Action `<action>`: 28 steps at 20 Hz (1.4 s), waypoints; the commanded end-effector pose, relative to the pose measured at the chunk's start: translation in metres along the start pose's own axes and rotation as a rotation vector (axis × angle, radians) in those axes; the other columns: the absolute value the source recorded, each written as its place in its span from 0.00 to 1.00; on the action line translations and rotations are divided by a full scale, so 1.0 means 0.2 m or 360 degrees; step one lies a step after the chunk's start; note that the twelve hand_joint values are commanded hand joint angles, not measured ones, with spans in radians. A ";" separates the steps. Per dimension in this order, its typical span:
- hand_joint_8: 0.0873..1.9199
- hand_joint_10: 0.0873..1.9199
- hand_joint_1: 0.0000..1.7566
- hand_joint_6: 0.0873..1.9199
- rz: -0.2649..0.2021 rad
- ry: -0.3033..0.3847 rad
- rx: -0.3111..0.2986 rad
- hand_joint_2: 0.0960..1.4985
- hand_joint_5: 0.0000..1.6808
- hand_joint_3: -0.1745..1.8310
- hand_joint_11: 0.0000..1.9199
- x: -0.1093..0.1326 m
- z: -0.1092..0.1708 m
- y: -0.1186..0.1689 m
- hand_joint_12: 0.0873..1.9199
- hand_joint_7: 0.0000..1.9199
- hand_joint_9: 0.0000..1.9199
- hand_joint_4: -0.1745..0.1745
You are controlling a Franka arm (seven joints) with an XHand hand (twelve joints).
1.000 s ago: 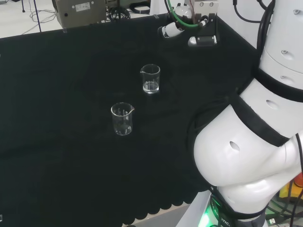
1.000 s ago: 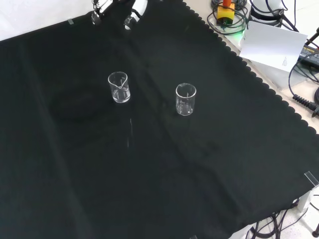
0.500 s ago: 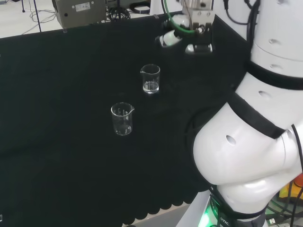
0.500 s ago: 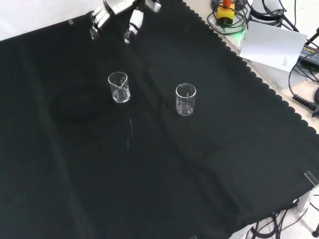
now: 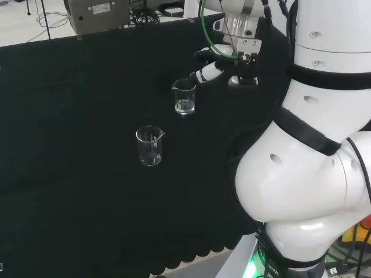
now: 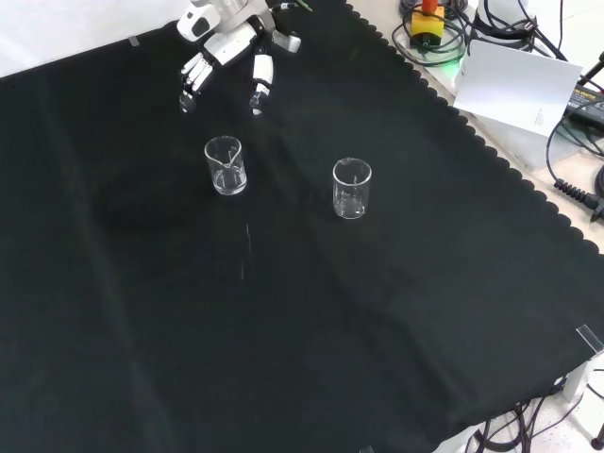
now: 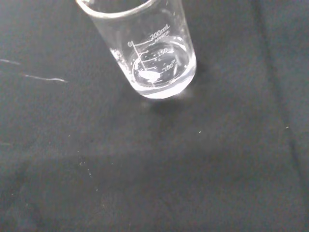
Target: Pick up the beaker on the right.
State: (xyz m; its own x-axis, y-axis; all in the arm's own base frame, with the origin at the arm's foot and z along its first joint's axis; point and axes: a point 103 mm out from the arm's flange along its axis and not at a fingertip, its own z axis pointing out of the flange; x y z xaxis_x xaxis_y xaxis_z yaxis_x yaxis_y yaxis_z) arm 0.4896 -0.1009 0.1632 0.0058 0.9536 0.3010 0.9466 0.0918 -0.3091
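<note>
Hovering with fingers spread and empty, the hand (image 6: pixel 226 42) hangs just beyond the target beaker (image 5: pixel 184 96) at the right in head view. Clear glass: light, rigid, slick, breakable. Best taken round the mid-wall. Second beaker (image 5: pixel 149 146) stands apart.

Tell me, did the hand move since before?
Yes. In the front view the hand has come down from the cloth's top edge toward the left beaker, which has stayed put. Its fingers are open.

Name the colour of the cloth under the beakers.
Black cloth, plain, clearest in the front view.
</note>
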 end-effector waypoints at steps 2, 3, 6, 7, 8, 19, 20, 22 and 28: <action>0.27 0.32 0.39 0.00 -0.0184 0.0185 0.0011 0.45 0.12 0.24 0.00 -0.04 0.13 0.10 0.71 0.02 0.11 0.45; 0.27 0.32 0.39 0.00 -0.0195 0.0190 0.0004 0.43 0.12 0.25 0.00 -0.04 0.13 0.12 0.71 0.03 0.11 0.45; 0.28 0.31 0.41 0.00 -0.0237 0.0245 -0.0012 0.40 0.14 0.29 0.00 -0.04 0.16 0.16 0.71 0.05 0.13 0.45; 0.28 0.31 0.42 0.00 -0.0246 0.0272 -0.0014 0.39 0.14 0.30 0.00 -0.04 0.17 0.17 0.71 0.05 0.13 0.45; 0.28 0.31 0.42 0.00 -0.0266 0.0293 -0.0010 0.38 0.14 0.31 0.00 -0.04 0.18 0.19 0.71 0.05 0.13 0.45; 0.29 0.30 0.46 0.00 -0.0437 0.0385 -0.0047 0.36 0.19 0.34 0.00 -0.03 0.28 0.27 0.71 0.08 0.16 0.44; 0.29 0.30 0.47 0.00 -0.0452 0.0400 -0.0052 0.36 0.19 0.34 0.00 -0.04 0.29 0.28 0.71 0.08 0.16 0.44; 0.29 0.30 0.47 0.00 -0.0482 0.0436 -0.0062 0.35 0.19 0.35 0.00 -0.04 0.31 0.29 0.71 0.09 0.17 0.44; 0.29 0.28 0.53 0.00 -0.0543 0.0548 -0.0070 0.31 0.24 0.39 0.00 -0.02 0.33 0.32 0.72 0.13 0.20 0.43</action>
State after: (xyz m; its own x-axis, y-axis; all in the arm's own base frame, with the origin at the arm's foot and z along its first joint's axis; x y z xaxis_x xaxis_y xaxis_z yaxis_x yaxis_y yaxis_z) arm 0.5261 -0.0848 0.0878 -0.2038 0.7659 0.6098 0.9258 0.3534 -0.1345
